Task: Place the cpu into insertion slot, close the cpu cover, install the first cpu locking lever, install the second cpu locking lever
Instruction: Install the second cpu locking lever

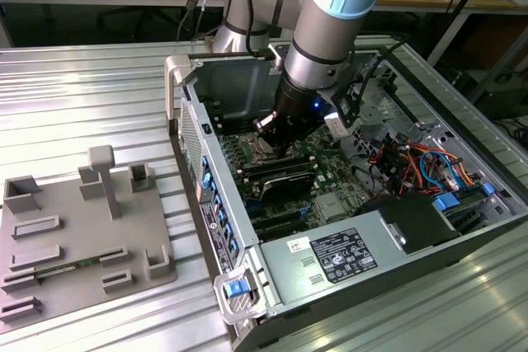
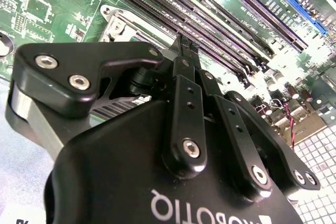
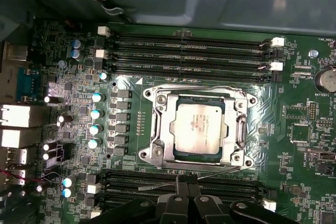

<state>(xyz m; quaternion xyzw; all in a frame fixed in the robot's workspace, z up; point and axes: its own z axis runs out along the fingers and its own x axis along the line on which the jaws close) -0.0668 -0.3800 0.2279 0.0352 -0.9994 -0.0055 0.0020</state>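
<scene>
In the first wrist view the cpu (image 3: pixel 199 128), silver-grey and square, lies flat in the insertion slot, which is hidden beneath it. The shiny cpu cover (image 3: pixel 160 129) is folded down around the chip, which shows through its window. A thin wire locking lever (image 3: pixel 220 170) runs along the cover's edge nearest my gripper (image 3: pixel 187 178). My gripper's black fingers are shut together, with their tips right at this lever. The second wrist view shows the shut gripper (image 2: pixel 185 41) over the board beside a cover corner (image 2: pixel 118 27). In the exterior view my gripper (image 1: pixel 276 144) reaches down inside the open computer case.
Long black memory slots (image 3: pixel 189 51) flank the socket on both sides, one bank (image 3: pixel 157 188) directly under my fingers. Case walls (image 1: pixel 186 96), a power supply (image 1: pixel 346 257) and coloured cables (image 1: pixel 412 162) surround the board. A grey fixture plate (image 1: pixel 82 237) lies at the exterior view's left.
</scene>
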